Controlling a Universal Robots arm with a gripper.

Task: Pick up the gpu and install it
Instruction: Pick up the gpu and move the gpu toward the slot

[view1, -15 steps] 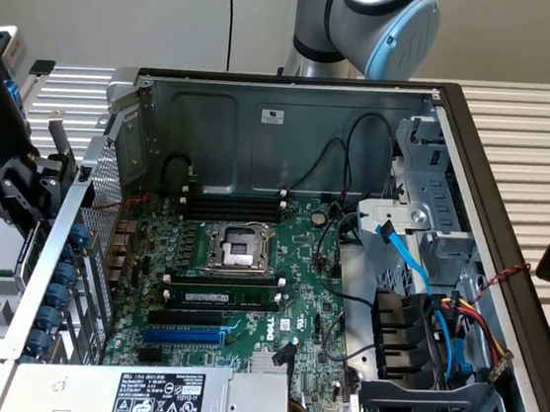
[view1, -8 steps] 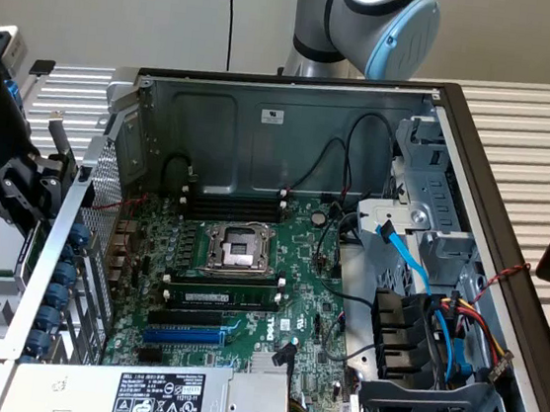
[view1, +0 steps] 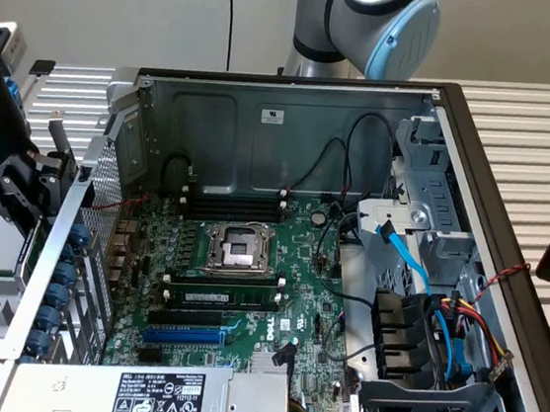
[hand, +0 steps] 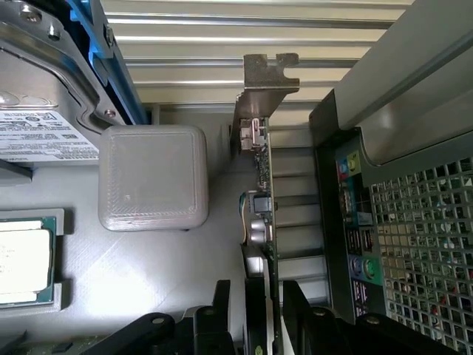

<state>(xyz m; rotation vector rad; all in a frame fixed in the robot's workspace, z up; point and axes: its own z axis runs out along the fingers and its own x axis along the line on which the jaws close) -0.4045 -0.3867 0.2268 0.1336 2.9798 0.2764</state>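
The gripper [view1: 39, 179] hangs outside the computer case [view1: 446, 96], just beside the case's rear wall at the exterior view's left. It has the gpu [view1: 57, 136] between its fingers.

In the wrist view the gpu [hand: 260, 214] is seen edge-on, a thin green card running straight out from the gripper [hand: 257, 287]. One black finger [hand: 222, 303] sits on the side toward the grey tray's pockets. The other finger [hand: 299, 310] sits on the side toward the case. The jaws stand fairly wide and are closed against the card's two faces. The silver bracket [hand: 267, 81] is at the card's far end, away from the gripper. The card looks lifted clear of the grey tray [hand: 185, 274] under it, though from this angle that is hard to be sure of.

On the tray, a grey square block [hand: 153, 177] lies just beside the card, and a CPU [hand: 26, 259] sits in a pocket by the tray's edge. A hard drive [hand: 44, 89] with a blue rail lies beyond the block. On the card's other side is the case's rear wall, with its port panel [hand: 355, 222] and perforated grille [hand: 421, 244].

Inside the case the motherboard [view1: 301, 239] lies open to view, with the bare CPU socket [view1: 238, 247] near its middle. Toward the power supply [view1: 154, 396] come a RAM stick [view1: 220, 294] and then a blue slot [view1: 186, 333] with nothing in it. The case rests on a slatted table [view1: 533, 126]
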